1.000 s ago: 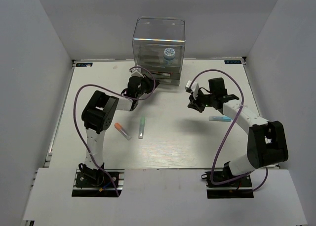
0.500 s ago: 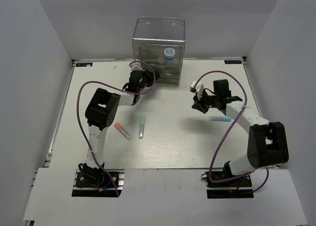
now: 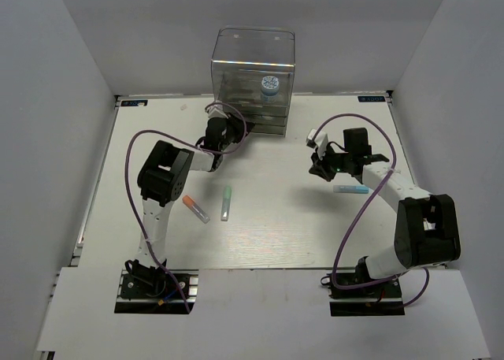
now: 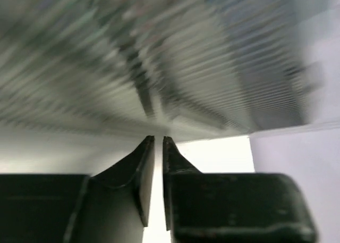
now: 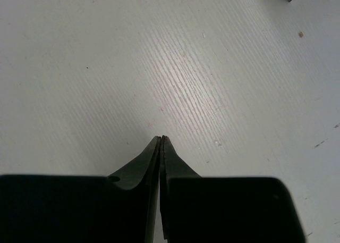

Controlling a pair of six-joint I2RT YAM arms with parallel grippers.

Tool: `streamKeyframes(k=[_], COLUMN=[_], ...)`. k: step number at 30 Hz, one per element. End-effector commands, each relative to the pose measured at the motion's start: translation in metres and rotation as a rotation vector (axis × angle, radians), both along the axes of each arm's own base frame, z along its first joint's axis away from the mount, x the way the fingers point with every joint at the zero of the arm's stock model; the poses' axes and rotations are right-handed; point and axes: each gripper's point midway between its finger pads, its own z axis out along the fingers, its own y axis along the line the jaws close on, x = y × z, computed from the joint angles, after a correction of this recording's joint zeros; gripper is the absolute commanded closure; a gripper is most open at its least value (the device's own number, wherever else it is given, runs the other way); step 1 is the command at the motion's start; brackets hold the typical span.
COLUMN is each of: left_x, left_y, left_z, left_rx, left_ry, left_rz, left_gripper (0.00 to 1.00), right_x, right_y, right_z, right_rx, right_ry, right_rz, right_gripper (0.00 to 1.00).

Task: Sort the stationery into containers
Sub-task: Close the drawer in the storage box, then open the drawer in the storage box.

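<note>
Two robot arms work over a white surface (image 3: 276, 234) strewn with stationery. A tall clear cabinet (image 3: 253, 80) of stacked drawers stands at the middle of the far edge, with a round blue-and-white patterned roll (image 3: 269, 85) inside its upper part. The left arm (image 3: 161, 175) reaches to the cabinet's lower left front corner. Its wrist camera shows the cabinet (image 4: 159, 67) only as a blur close ahead. The left jaws are drawn almost together with a thin slit between them and nothing in it.

The right arm (image 3: 409, 202) bends in from the right edge. The right jaws are pressed closed, tip against tip, and empty over bare surface (image 5: 186, 67) right of centre. A light-blue marker (image 3: 350, 189) lies flat just beside them, toward the right edge.

An orange-capped marker (image 3: 195, 209) and a mint-green marker (image 3: 226, 203) lie near each other but apart, left of centre and nearer the near edge. Both are well apart from the cabinet.
</note>
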Motion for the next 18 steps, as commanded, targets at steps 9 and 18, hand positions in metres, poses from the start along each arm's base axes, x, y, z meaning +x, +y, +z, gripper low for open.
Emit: streamKeyframes(k=[9,18], left_x=[-0.01,0.008], left_y=[0.002,0.001], left_z=[0.001,0.003], left_rx=[-0.042,-0.069], left_ry=[0.029,0.051], left_rz=[0.006,0.03], left_gripper=[0.42,0.38], right_x=[-0.002,-0.003], right_y=[-0.002,-0.006], right_z=[0.005,0.002], right_rx=[0.02,0.014], right_ry=[-0.016,-0.015], right_rz=[0.0,-0.003], right_gripper=[0.93,0.92])
